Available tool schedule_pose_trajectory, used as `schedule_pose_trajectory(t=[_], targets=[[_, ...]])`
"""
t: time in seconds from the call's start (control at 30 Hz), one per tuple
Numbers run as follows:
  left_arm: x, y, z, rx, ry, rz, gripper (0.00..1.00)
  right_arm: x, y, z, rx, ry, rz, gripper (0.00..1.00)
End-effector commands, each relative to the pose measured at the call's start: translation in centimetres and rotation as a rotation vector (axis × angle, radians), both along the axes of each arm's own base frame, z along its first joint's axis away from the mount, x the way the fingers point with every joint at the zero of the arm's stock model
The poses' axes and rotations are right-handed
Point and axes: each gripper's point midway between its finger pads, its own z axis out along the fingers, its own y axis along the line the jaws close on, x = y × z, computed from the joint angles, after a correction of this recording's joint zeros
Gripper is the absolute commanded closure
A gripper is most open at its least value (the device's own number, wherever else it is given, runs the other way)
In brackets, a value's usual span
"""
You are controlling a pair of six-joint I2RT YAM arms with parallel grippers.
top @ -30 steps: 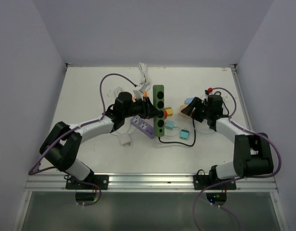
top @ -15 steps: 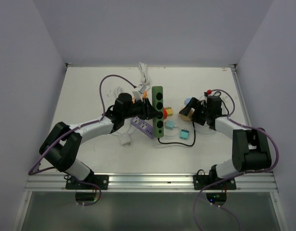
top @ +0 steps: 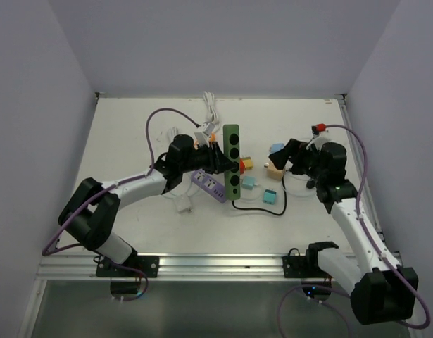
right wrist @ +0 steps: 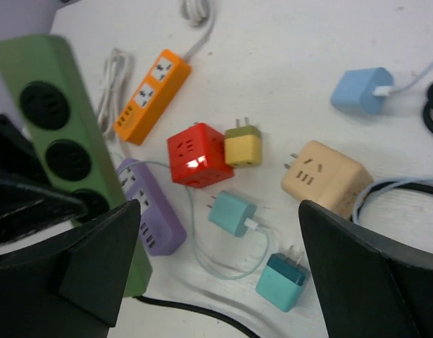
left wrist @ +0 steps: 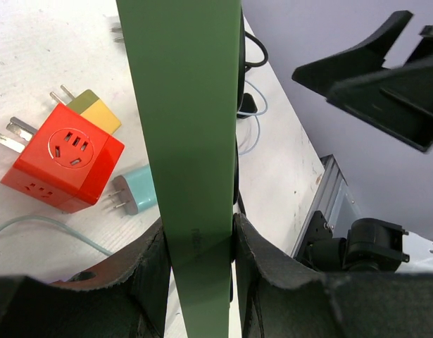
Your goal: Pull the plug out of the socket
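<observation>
My left gripper (top: 227,163) (left wrist: 198,232) is shut on the green socket strip (top: 232,163) (left wrist: 191,127) (right wrist: 68,155), clamping its socket face and back and holding it on edge. The three round sockets seen in the right wrist view are empty. A beige plug (top: 274,170) (right wrist: 325,176) lies loose on the table to the strip's right, touching the black cable. My right gripper (top: 286,160) (right wrist: 217,211) hovers above it, open and with nothing between its fingers.
A red cube adapter (right wrist: 196,155) and a yellow plug (right wrist: 243,146) lie beside the strip. Around them are two teal chargers (right wrist: 231,213) (right wrist: 283,280), a purple strip (right wrist: 149,211), an orange strip (right wrist: 151,93), a blue charger (right wrist: 362,90) and a black cable (top: 262,208).
My right gripper opened and let go of the beige plug, which now lies on the table. The right arm drew back to the right and lifted. The left gripper and green strip stayed put.
</observation>
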Motion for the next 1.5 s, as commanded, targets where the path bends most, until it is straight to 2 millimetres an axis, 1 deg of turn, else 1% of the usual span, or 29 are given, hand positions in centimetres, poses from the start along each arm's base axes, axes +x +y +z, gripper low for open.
schedule_pose_trajectory(t=[0.0,0.07,0.1,0.13,0.17,0.2,0.3,0.37,0.4,0.5,0.6,0.67,0.7,0.73,0.77,0.8,0.87,0.9,0.97,1.0,1.13,1.17,1.23,1.27,1.3,1.37,1.4,1.43,1.47], targets=[[0.9,-1.6,4.5,-0.103,-0.084,-0.023,1.0,-2.7,4.7,1.7,-0.035,-0.1,0.258,0.03],[1.0,-1.8,4.7,-0.109,-0.083,-0.026,1.0,-3.6,6.5,1.4,-0.103,-0.125,0.354,0.03],[1.1,-1.8,4.8,-0.112,-0.085,-0.028,1.0,-4.4,8.0,1.0,-0.112,-0.115,0.404,0.03],[1.2,-1.8,5.1,-0.116,-0.09,-0.026,1.0,-4.6,8.7,0.8,-0.118,-0.109,0.427,0.04],[1.3,-1.8,5.0,-0.115,-0.087,-0.021,1.0,-4.6,9.1,-0.1,-0.139,-0.089,0.441,0.05],[1.3,-1.8,5.1,-0.117,-0.087,-0.019,1.0,-5.2,10.3,-0.3,-0.147,-0.095,0.477,0.05],[1.4,-1.8,5.2,-0.12,-0.083,-0.015,1.0,-5.7,11.9,-1.5,-0.178,-0.08,0.504,0.06],[1.4,-1.9,5.2,-0.123,-0.08,-0.016,1.0,-5.8,12.5,-1.9,-0.2,-0.08,0.504,0.05],[1.3,-1.9,5.4,-0.131,-0.079,-0.017,1.0,-5.8,13.1,-2.3,-0.206,-0.077,0.512,0.05],[1.1,-2.1,5.0,-0.122,-0.075,-0.02,1.0,-5.8,14.3,-3.1,-0.202,-0.063,0.526,0.05],[0.9,-2.3,5.0,-0.134,-0.069,-0.02,1.0,-5.6,15.4,-3.3,-0.208,-0.066,0.524,0.05],[0.6,-2.2,4.8,-0.144,-0.059,-0.019,1.0,-5.0,15.5,-4.1,-0.227,-0.042,0.485,0.06],[0.5,-2.3,5.1,-0.159,-0.056,-0.017,1.0,-4.9,15.6,-4.5,-0.237,-0.033,0.474,0.11],[0.4,-2.3,5.0,-0.164,-0.052,-0.019,1.0,-4.2,15.8,-4.0,-0.236,-0.058,0.452,0.14],[0.4,-2.3,5.2,-0.17,-0.05,-0.02,1.0,-4.0,15.9,-3.9,-0.235,-0.061,0.439,0.17],[0.4,-2.4,5.2,-0.175,-0.046,-0.022,1.0,-3.8,15.9,-3.7,-0.231,-0.071,0.425,0.23],[0.4,-2.4,5.1,-0.175,-0.04,-0.018,1.0,-3.5,15.7,-2.8,-0.218,-0.097,0.396,0.31],[0.4,-2.3,5.1,-0.175,-0.037,-0.014,1.0,-3.5,15.7,-2.5,-0.214,-0.106,0.389,0.48],[0.4,-2.4,5.1,-0.174,-0.041,-0.015,1.0,-3.4,15.1,-1.6,-0.215,-0.131,0.36,0.69],[0.5,-2.4,5.2,-0.171,-0.045,-0.013,1.0,-3.5,14.9,-1.6,-0.218,-0.129,0.356,0.85],[1.0,-2.4,4.9,-0.16,-0.044,0.003,1.0,-4.0,14.5,-0.9,-0.225,-0.14,0.362,1.0],[1.1,-2.4,4.8,-0.158,-0.042,0.005,0.96,-4.1,14.4,-0.7,-0.225,-0.143,0.36,1.0],[1.3,-2.5,4.9,-0.148,-0.051,0.004,0.77,-4.2,14.3,-0.1,-0.216,-0.156,0.361,1.0],[1.5,-2.5,4.8,-0.137,-0.05,0.012,0.67,-4.5,14.1,-0.6,-0.226,-0.136,0.367,1.0],[1.8,-2.5,5.3,-0.129,-0.08,0.009,0.47,-4.6,14.1,-0.5,-0.225,-0.136,0.368,1.0],[2.3,-2.2,6.0,-0.115,-0.116,0.039,0.33,-4.8,14.1,-0.6,-0.223,-0.132,0.368,1.0],[2.4,-2.1,6.3,-0.112,-0.133,0.041,0.11,-4.7,14.1,-0.6,-0.219,-0.132,0.365,1.0],[2.4,-2.1,6.8,-0.114,-0.145,0.038,0.04,-4.9,14.2,-1.1,-0.22,-0.121,0.376,1.0],[2.5,-2.1,6.8,-0.102,-0.143,0.038,0.0,-4.9,14.2,-1.3,-0.219,-0.115,0.374,1.0]])
